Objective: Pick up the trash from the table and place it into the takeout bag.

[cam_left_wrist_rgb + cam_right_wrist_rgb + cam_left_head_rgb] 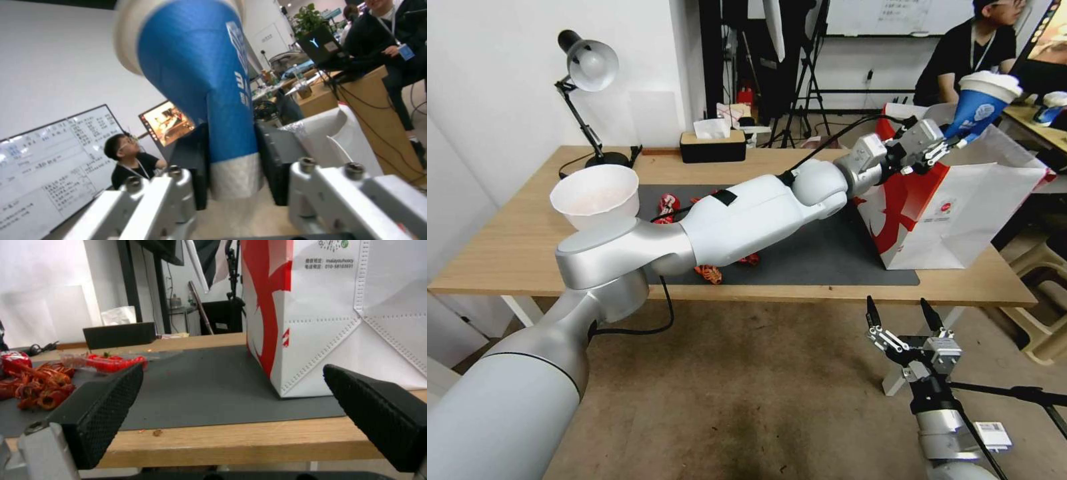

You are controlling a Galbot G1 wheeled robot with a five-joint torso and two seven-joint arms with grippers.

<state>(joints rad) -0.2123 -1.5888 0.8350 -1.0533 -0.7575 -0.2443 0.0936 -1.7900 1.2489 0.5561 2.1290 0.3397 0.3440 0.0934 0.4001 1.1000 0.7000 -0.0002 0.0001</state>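
- The left gripper (954, 141) reaches across the table (507, 247) and is clamped on the narrow base of the blue paper cup (982, 100), holding it tilted above the open top of the takeout bag (960, 213).
- In the left wrist view the black pads (195, 160) press both sides of the cup's lower end.
- The takeout bag stands upright at the right end of the dark grey mat (827, 257), near the table's front right corner.
- Red litter (710, 273) lies on the mat near its front edge; what it is stays unclear.
- The right gripper (904, 313) is a little above table height at the table's front edge, fingers spread wide and empty.
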